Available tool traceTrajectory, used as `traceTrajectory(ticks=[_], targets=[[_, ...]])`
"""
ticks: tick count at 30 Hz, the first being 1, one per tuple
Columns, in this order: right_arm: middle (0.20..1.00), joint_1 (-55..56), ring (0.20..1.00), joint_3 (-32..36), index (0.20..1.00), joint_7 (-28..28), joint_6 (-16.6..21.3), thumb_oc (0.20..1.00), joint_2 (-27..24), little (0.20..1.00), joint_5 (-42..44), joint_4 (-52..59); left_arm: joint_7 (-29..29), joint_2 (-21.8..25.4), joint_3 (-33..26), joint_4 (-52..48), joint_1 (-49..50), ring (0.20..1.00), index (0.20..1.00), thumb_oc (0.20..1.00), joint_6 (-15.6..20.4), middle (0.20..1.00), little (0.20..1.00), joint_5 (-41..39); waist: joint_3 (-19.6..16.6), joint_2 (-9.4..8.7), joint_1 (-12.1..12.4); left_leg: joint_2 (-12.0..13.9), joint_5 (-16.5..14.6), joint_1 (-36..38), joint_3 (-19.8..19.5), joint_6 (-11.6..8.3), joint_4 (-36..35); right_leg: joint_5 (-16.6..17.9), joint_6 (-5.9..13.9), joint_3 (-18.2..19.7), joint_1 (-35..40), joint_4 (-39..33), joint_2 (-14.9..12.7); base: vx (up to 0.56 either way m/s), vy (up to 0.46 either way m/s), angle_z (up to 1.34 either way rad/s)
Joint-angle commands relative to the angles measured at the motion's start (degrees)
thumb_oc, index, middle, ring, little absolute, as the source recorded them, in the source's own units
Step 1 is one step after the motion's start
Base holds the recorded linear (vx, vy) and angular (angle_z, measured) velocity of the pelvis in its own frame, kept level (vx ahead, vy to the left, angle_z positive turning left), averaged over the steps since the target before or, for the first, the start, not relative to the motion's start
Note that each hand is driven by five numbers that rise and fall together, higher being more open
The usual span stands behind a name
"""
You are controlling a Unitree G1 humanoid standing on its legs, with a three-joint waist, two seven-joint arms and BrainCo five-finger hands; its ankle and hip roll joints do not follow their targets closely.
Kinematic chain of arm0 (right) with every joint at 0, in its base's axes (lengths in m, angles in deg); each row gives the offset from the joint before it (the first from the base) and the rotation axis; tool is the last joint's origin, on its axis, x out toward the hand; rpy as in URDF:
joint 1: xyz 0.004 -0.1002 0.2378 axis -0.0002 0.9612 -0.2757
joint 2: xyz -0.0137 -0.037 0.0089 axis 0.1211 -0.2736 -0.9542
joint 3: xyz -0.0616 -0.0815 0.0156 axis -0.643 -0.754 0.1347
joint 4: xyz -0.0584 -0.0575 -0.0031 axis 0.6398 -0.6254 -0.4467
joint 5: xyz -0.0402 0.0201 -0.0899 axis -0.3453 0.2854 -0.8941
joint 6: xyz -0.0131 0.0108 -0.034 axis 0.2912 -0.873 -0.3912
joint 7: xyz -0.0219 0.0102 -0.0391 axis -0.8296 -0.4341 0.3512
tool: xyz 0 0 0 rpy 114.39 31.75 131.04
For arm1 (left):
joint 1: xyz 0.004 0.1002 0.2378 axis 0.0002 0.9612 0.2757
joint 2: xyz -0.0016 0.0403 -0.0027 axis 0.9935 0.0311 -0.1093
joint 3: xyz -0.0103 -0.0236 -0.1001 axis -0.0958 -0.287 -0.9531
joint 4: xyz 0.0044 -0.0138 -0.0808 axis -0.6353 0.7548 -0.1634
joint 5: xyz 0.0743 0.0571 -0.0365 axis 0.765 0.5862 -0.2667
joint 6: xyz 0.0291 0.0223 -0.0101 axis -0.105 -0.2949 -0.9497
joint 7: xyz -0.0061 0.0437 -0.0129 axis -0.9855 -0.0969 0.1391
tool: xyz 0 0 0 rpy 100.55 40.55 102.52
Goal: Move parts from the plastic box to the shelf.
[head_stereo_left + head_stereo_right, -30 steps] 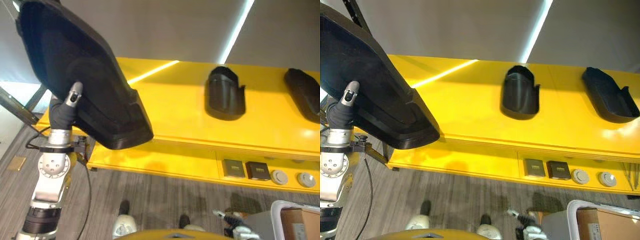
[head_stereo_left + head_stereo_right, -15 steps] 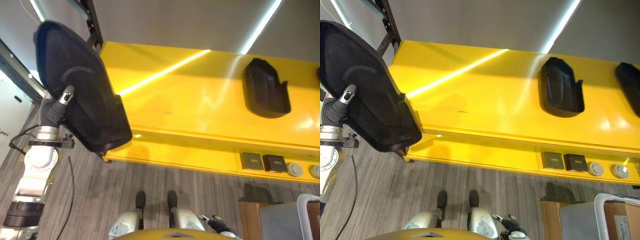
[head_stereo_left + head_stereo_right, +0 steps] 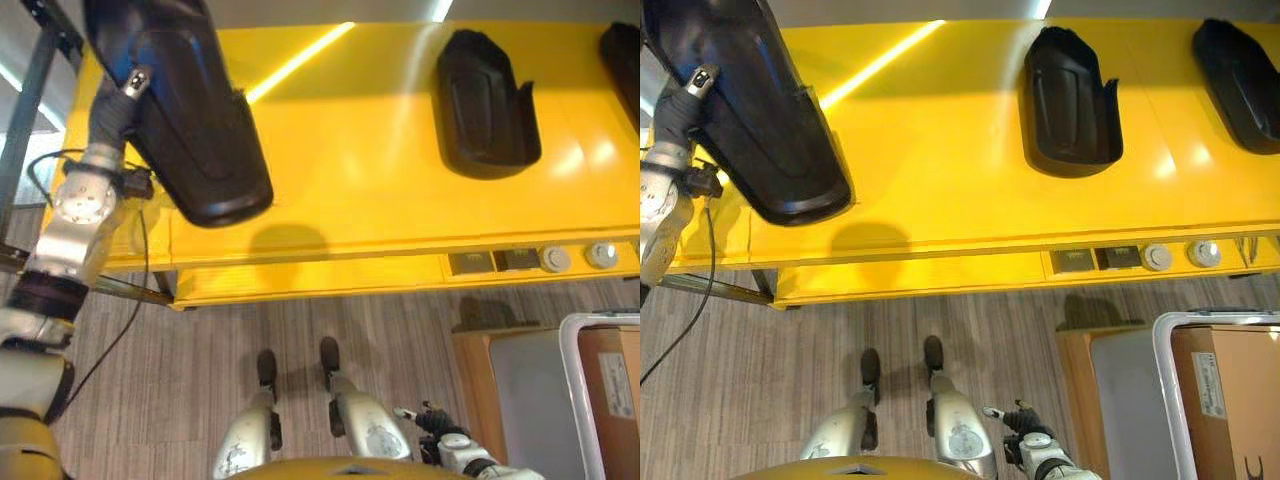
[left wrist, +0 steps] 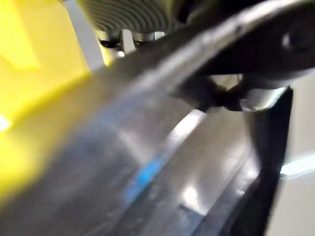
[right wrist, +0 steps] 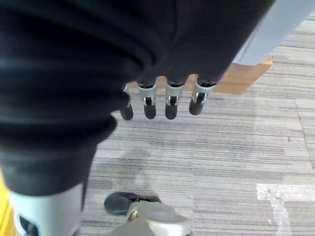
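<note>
A large black moulded part (image 3: 195, 130) hangs over the left end of the yellow shelf (image 3: 350, 170), tilted; I cannot tell whether its lower end touches the shelf. My left hand (image 3: 128, 88) is shut on the part's upper edge, thumb on its inner face. The left wrist view has the part's dark glossy surface (image 4: 162, 157) very close. Two more black parts (image 3: 1070, 95) (image 3: 1240, 70) lie on the shelf top to the right. My right hand (image 5: 170, 101) hangs low over the floor, fingers relaxed and holding nothing, also seen at the bottom of the eye views (image 3: 1020, 425).
A grey plastic box (image 3: 1160, 400) with a white rim stands at the lower right with a cardboard carton (image 3: 1230, 390) in it. On the shelf's lower level lie dark square pieces (image 3: 470, 263) and round discs (image 3: 555, 258). A grey upright post (image 3: 30, 90) flanks the shelf's left end.
The camera has shifted and now looks more steeply down on the shelf. My left arm has carried the black part from beside the shelf's left front corner to over its top.
</note>
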Motion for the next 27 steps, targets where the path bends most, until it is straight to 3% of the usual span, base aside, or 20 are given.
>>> traceTrajectory(ticks=[1, 4, 12, 27], targets=[[1.000, 0.5, 1.000, -1.4, 1.000, -1.2, -0.2, 1.000, 1.0, 1.000, 2.9, 0.3, 1.7, 3.9, 0.0, 4.3, -7.3, 0.200, 0.200, 0.200, 0.4, 0.200, 0.200, -2.3, -0.7, -0.05, 0.2, 4.4, -1.7, 0.3, -5.3, -2.45, 0.1, -4.5, 6.38, 2.5, 2.6, 1.3, -6.1, 0.00, 0.015, -0.11], [1.000, 0.2, 1.000, -2.4, 1.000, -2.6, -0.4, 1.000, 1.3, 1.000, 3.8, 0.2, 4.1, 5.9, 3.1, 6.6, -9.3, 0.200, 0.200, 0.200, -0.8, 0.200, 0.200, -2.9, 0.2, -0.29, 0.1, 4.4, -1.6, 0.0, -5.1, -2.45, 0.1, -4.1, 6.59, 3.0, 2.0, 1.3, -6.2, 0.00, 0.004, -0.02], [1.000, -2.1, 1.000, -3.1, 1.000, -2.7, -0.4, 1.000, 0.8, 1.000, 5.7, -0.4, 6.9, 5.4, 11.1, 14.6, -16.2, 0.200, 0.200, 0.200, -3.0, 0.200, 0.200, 1.2, 1.8, -0.34, -0.2, 4.2, -1.1, -1.1, -4.9, -2.57, -0.1, -3.3, 6.79, 3.3, 0.6, 1.1, -6.5, 0.00, 0.002, -0.03], [1.000, -4.2, 1.000, -5.2, 1.000, -3.1, 0.3, 1.000, 1.6, 1.000, 7.0, -0.3, 7.3, 3.6, 15.4, 15.5, -19.6, 0.200, 0.200, 0.200, -2.7, 0.200, 0.200, 7.1, 3.4, 0.15, -0.1, 3.9, -0.5, -2.7, -5.2, -2.57, -0.5, -2.7, 6.97, 3.9, -1.0, 0.9, -6.6, 0.00, 0.000, 0.00]])
